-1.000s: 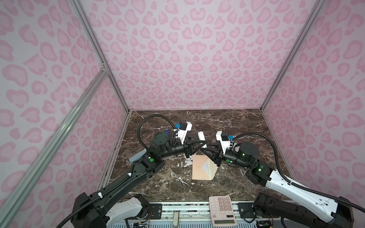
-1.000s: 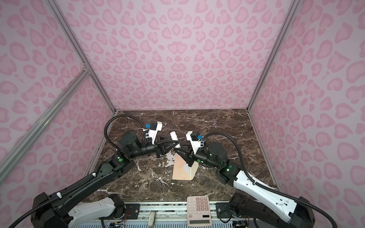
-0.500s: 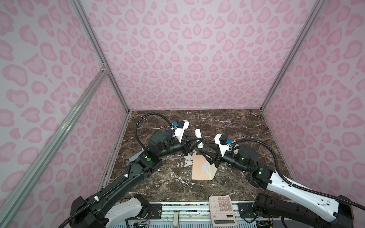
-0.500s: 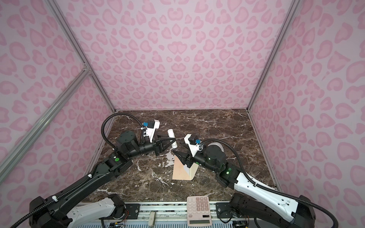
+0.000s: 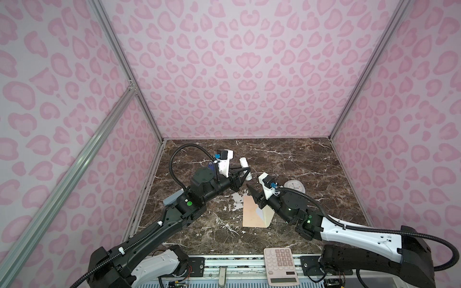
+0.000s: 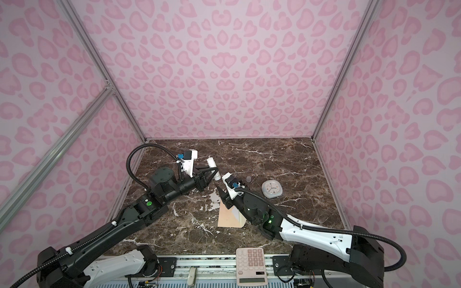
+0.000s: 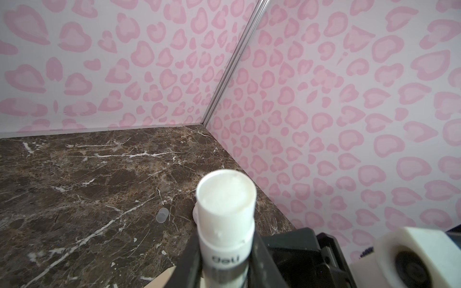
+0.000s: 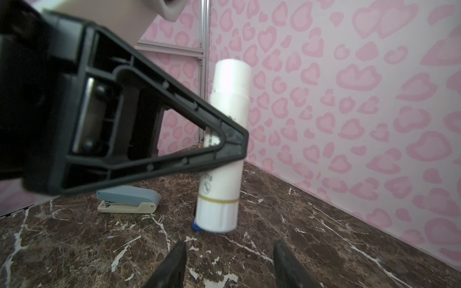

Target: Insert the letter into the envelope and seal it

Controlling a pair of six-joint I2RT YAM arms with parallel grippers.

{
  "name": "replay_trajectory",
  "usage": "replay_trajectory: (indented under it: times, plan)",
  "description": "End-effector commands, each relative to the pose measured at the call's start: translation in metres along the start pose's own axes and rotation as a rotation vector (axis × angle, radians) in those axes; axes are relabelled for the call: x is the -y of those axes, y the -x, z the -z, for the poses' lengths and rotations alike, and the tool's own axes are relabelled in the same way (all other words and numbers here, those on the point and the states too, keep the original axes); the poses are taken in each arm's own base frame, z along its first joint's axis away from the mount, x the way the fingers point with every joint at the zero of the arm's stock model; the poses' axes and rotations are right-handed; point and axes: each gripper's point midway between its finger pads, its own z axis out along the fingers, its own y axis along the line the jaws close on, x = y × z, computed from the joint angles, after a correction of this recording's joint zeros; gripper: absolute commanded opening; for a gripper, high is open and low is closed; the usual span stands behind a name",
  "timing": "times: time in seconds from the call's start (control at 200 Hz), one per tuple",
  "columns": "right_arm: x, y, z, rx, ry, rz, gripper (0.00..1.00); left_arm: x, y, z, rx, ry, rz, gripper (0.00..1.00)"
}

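Near the middle of the brown marble table (image 5: 287,159), slightly towards the near edge, the envelope (image 5: 250,214) lies flat, peach side up. Its cream flap is turned out to the right and partly covered by the right arm. A pale wedge (image 5: 259,213) shows where the flap meets the body; whether that is the letter cannot be told from these views. Above and just beyond the envelope's far end, the left gripper (image 5: 247,172) is clamped round the middle of a white glue stick (image 7: 225,199). It holds the stick clear of the table, uncapped end uppermost and leaning away towards the far wall. The right gripper (image 8: 228,264) hangs just on the near side of the stick's lower end, pointing at it. Its black fingers (image 8: 174,264) stand well apart with nothing between them, short of the tube and not touching it. A small clear cap (image 6: 248,178) sits on the table to the right of both grippers, and a round white clock (image 5: 294,186) lies farther right. A grey-blue stapler (image 8: 129,199) rests on the left side of the table, and a pale pink calculator (image 5: 282,265) lies on the near rail.
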Motion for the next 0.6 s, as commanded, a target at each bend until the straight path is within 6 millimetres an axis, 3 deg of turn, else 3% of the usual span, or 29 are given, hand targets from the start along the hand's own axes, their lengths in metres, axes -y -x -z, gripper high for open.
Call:
replay_trajectory:
  times: [0.0, 0.3, 0.595]
  plan:
    - [0.001, 0.021, -0.008, 0.074, -0.042, 0.003, 0.57, 0.005, 0.02, -0.003, 0.085, 0.008, -0.008, 0.16]
    - [0.0, 0.015, -0.021, 0.034, -0.076, 0.023, 0.48, 0.01, 0.018, -0.008, 0.07, 0.003, -0.015, 0.16]
    - [0.004, 0.01, -0.021, 0.017, -0.097, 0.039, 0.28, 0.009, 0.015, -0.009, 0.063, 0.003, -0.015, 0.16]
